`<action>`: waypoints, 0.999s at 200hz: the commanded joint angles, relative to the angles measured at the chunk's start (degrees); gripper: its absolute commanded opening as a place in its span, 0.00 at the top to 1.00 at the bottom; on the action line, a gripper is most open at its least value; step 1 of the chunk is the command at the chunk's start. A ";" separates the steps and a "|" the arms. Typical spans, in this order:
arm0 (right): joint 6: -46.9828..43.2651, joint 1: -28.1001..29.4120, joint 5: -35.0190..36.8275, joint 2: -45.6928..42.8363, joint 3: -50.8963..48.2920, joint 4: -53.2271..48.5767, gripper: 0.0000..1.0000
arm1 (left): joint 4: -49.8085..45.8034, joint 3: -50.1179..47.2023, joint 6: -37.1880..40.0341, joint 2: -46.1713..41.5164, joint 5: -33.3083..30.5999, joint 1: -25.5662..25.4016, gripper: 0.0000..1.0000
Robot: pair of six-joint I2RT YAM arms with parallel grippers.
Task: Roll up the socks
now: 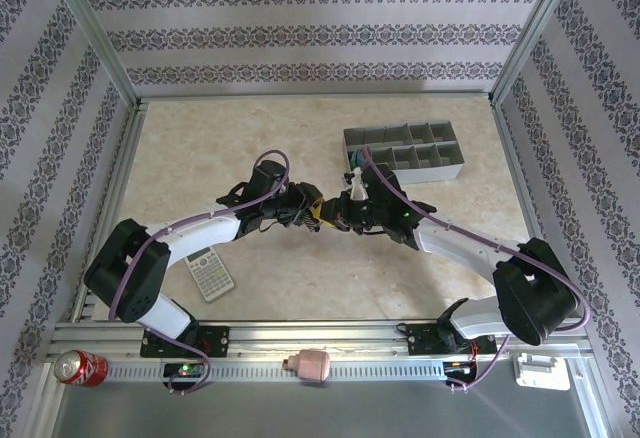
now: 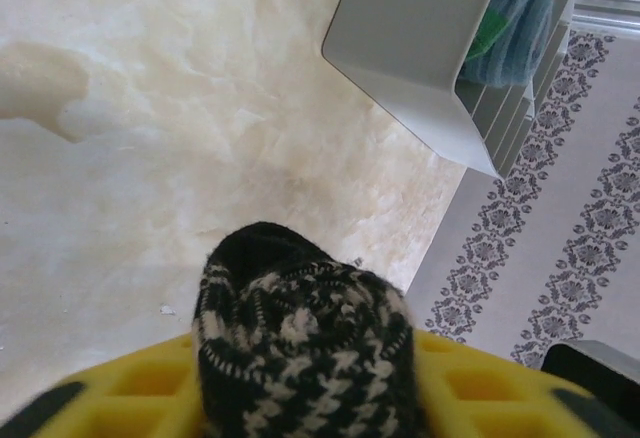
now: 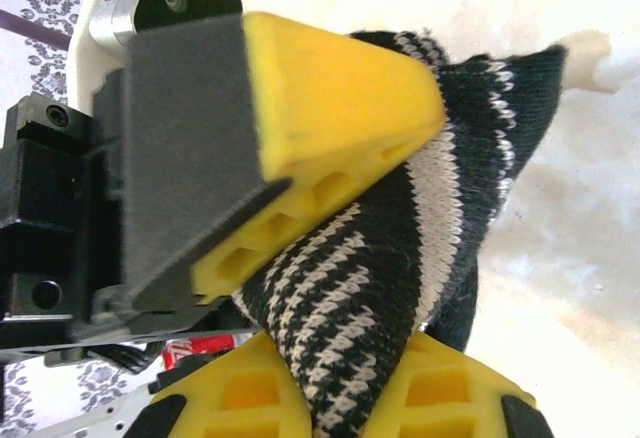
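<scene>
right hand (image 3: 340, 403) tight on striped sock (image 3: 350, 278)

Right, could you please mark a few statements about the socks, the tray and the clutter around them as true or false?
1. The left gripper is closing on and the right gripper clamps the black-and-white patterned knit sock. True.
2. The blue rolled fabric sock lies loose on the marbled table. False: it sits in a compartment of the grey plastic divided tray.
3. The grey calculator is inside that tray. False: it lies on the table, well apart from it.
4. A red drinks can sits at the near-left corner. True.
</scene>
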 commanded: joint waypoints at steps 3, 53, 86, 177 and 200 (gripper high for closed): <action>2.77 -0.92 -4.90 0.95 0.07 3.19 1.00 | 5.23 -0.80 -0.21 0.54 0.73 0.67 0.77; 7.66 -3.12 0.65 -5.28 -2.51 4.83 0.47 | 7.31 -0.76 -2.96 0.10 0.67 1.17 0.99; 19.63 -3.01 10.51 -14.01 -11.93 14.83 0.24 | 11.36 -0.74 -8.74 0.71 0.31 1.81 1.00; 45.13 6.57 24.67 -4.34 -13.63 41.68 0.11 | 20.44 0.36 -17.92 4.03 -2.95 1.99 1.00; 48.11 8.70 26.11 -3.44 -12.46 40.72 0.11 | 22.58 0.82 -18.36 5.00 -4.03 2.07 1.00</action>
